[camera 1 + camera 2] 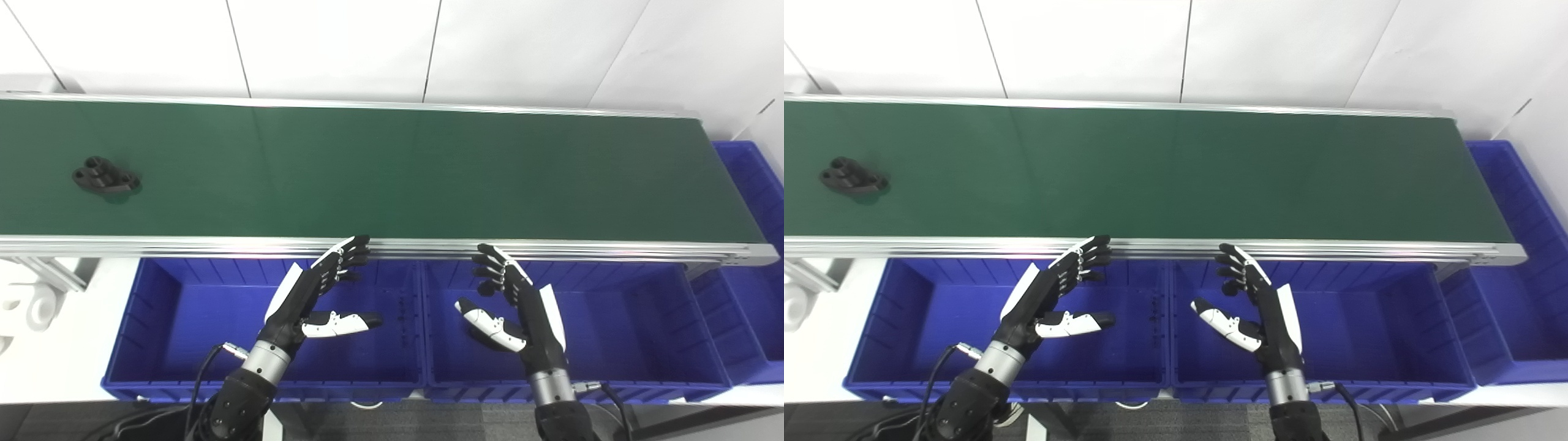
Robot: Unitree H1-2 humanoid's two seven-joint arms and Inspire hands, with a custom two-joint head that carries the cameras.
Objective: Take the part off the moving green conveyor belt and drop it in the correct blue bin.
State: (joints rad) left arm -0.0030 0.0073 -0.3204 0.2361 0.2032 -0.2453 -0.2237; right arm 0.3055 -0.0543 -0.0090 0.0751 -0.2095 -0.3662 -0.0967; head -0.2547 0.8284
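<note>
Black part [105,176] lay far left on the belt [429,177]. Both hands, left [318,294] and right [508,306], hung wide open and empty over the bins [184,318]. A mistimed reach could miss the moving part.

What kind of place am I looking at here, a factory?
Probably a lab mock-up of a factory sorting line. A long green conveyor belt carries one black part, open blue bins wait below it, and plain white walls stand behind.
</note>
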